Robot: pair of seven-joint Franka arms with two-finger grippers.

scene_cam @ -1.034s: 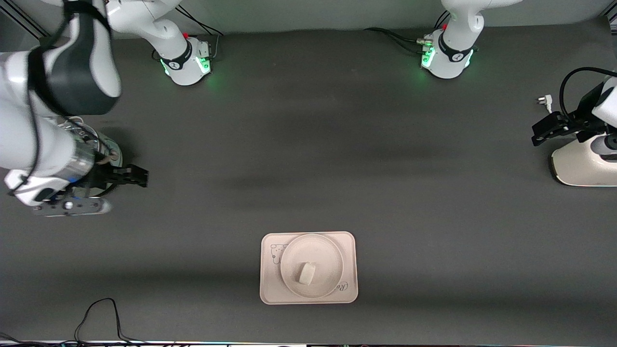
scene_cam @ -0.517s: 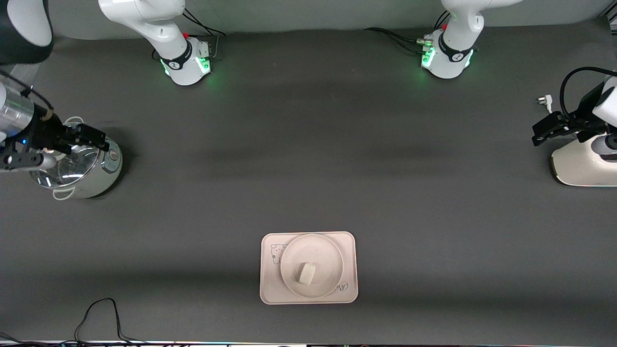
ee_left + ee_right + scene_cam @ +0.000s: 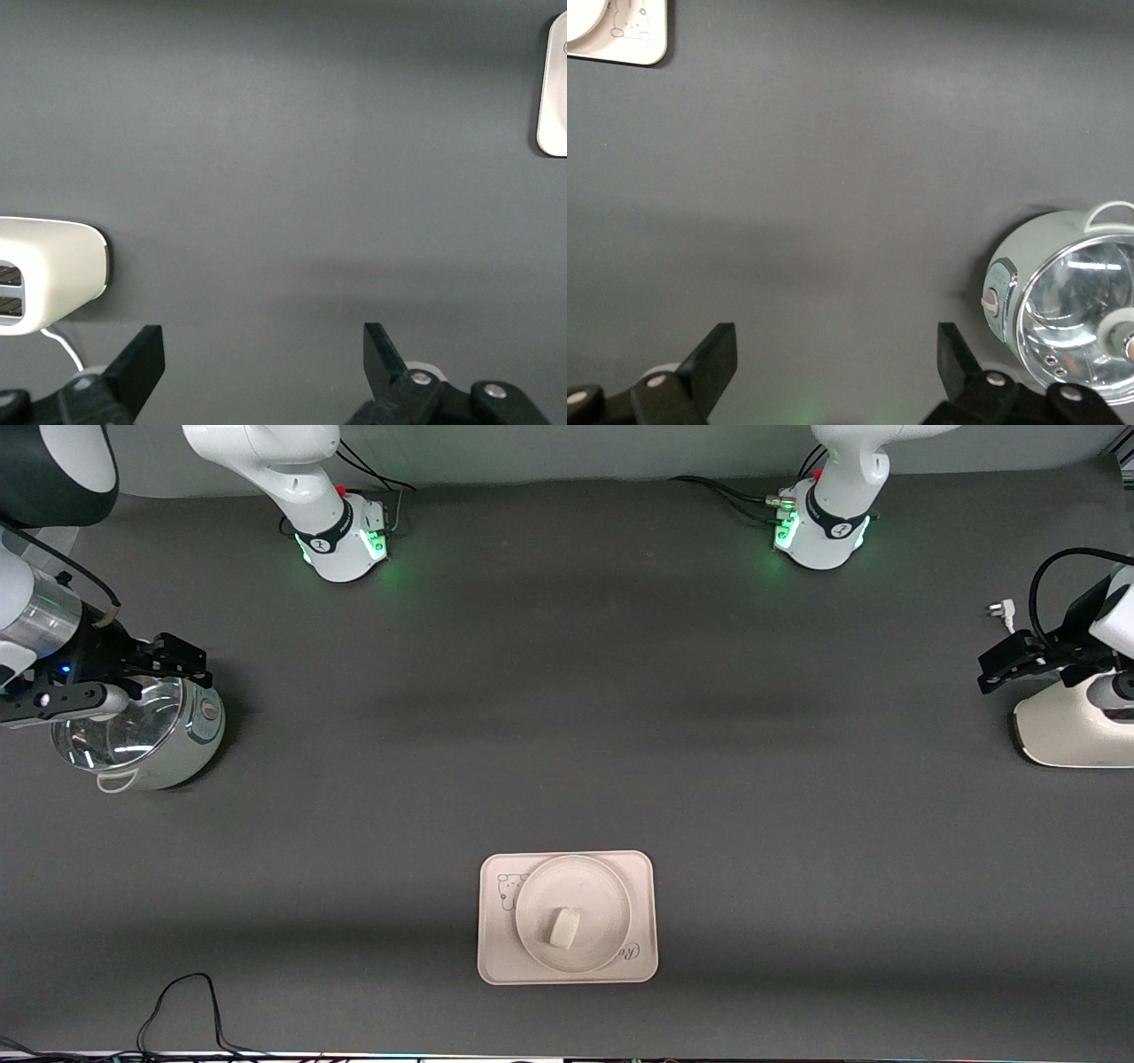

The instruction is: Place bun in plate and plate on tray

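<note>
The small off-white bun [image 3: 563, 926] lies in the round cream plate [image 3: 586, 880]. The plate sits on the rectangular cream tray [image 3: 496, 959], close to the table's edge nearest the front camera. Both arms are far from it. My right gripper [image 3: 183, 658] is open and empty over the lidded pot at the right arm's end of the table; the right wrist view shows this gripper [image 3: 837, 354] and a corner of the tray [image 3: 633, 40]. My left gripper [image 3: 998, 666] waits open and empty by the white appliance; in its wrist view this gripper [image 3: 264, 354] faces bare table, with the tray's edge [image 3: 555, 88] farther off.
A pale green pot with a glass lid [image 3: 146, 735] stands at the right arm's end, and shows as the pot [image 3: 1063, 305] in the right wrist view. A white appliance [image 3: 1067, 731] with a plug [image 3: 999, 609] stands at the left arm's end. A black cable [image 3: 177, 1001] loops at the near edge.
My right gripper has drawn back from the open table to a spot over the pot, still open. The left arm, bun, plate and tray have not moved.
</note>
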